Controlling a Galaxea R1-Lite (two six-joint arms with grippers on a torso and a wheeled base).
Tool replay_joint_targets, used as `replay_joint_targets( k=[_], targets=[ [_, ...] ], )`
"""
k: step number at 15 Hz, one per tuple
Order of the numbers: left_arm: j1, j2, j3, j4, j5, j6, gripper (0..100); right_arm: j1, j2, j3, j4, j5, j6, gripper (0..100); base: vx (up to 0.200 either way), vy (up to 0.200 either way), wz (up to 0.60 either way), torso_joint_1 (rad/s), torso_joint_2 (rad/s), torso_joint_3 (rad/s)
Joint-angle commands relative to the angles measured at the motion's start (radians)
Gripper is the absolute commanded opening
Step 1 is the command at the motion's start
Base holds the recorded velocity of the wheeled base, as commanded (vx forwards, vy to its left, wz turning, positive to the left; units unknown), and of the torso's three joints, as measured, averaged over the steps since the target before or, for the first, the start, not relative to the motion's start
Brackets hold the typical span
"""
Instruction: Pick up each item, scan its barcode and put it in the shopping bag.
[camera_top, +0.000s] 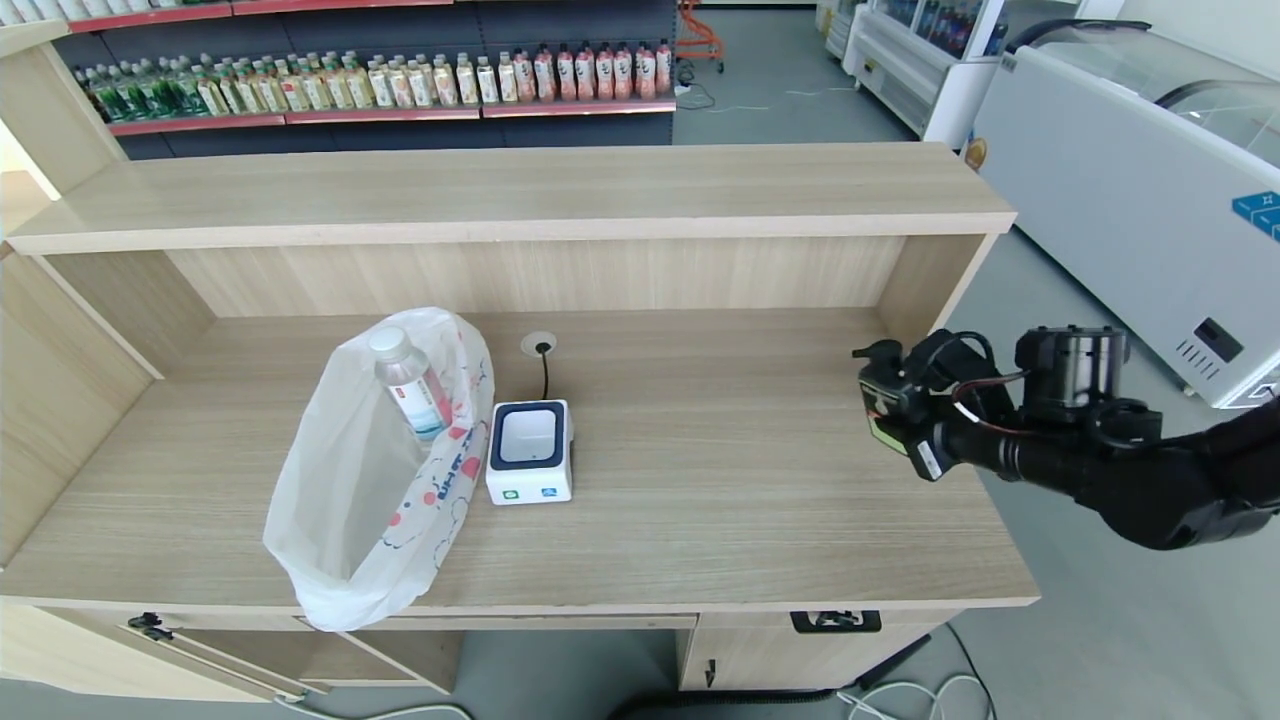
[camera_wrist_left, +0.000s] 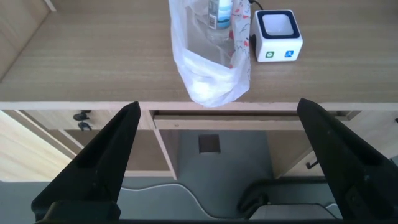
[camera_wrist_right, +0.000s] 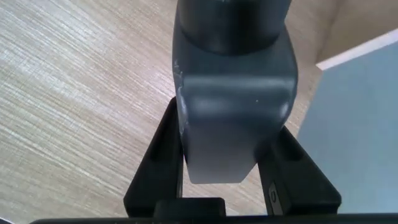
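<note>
Left gripper (camera_wrist_left: 217, 109) first: mine hangs high, out in front of the counter (camera_top: 750, 470) edge, fingers spread wide, nothing between them. Up on the counter's left side lies the bag (camera_top: 340, 500), thin white plastic, slumped with its mouth gaping and its bottom lolling over the front edge. It looks floppy, so I'd expect it to give way under any push. Inside it a bottle (camera_top: 405, 385) leans, cap up, against the wall beside the scanner (camera_top: 530, 450), which sits just right of the bag, window facing up. Now across to the far right: my right gripper (camera_top: 885, 400) hangs over the counter's right end, well apart from the scanner, fingers drawn in snug on both sides of a dark grey item (camera_wrist_right: 233, 118). It looks hard-shelled and smooth, rigid enough for a firm pinch but likely slippery, so mid-body, where I seem to have it, is the place. I can't make out its barcode.
</note>
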Motion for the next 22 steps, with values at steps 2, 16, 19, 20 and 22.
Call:
replay_joint_targets(
  k=[2, 16, 19, 20, 22],
  targets=[
    [0.001, 0.000, 0.000, 0.000, 0.000, 0.001, 100, -0.103, -0.196, 0.338, -0.262, -0.007, -0.139, 0, 0.000, 0.000, 0.00, 0.000, 0.00, 0.000],
    [0.000, 0.000, 0.000, 0.000, 0.000, 0.001, 100, 0.152, -0.206, 0.444, -0.443, 0.894, -1.739, 0, 0.000, 0.000, 0.00, 0.000, 0.00, 0.000],
    [0.001, 0.000, 0.000, 0.000, 0.000, 0.001, 100, 0.192, -0.103, 0.384, -0.454, 1.020, -1.795, 0, 0.000, 0.000, 0.00, 0.000, 0.00, 0.000],
    [0.001, 0.000, 0.000, 0.000, 0.000, -0.001, 100, 0.219, -0.073, 0.372, -0.454, 1.049, -1.797, 0, 0.000, 0.000, 0.00, 0.000, 0.00, 0.000],
    [0.001, 0.000, 0.000, 0.000, 0.000, 0.001, 100, 0.246, -0.045, 0.370, -0.454, 1.060, -1.823, 0, 0.000, 0.000, 0.00, 0.000, 0.00, 0.000]
  ],
)
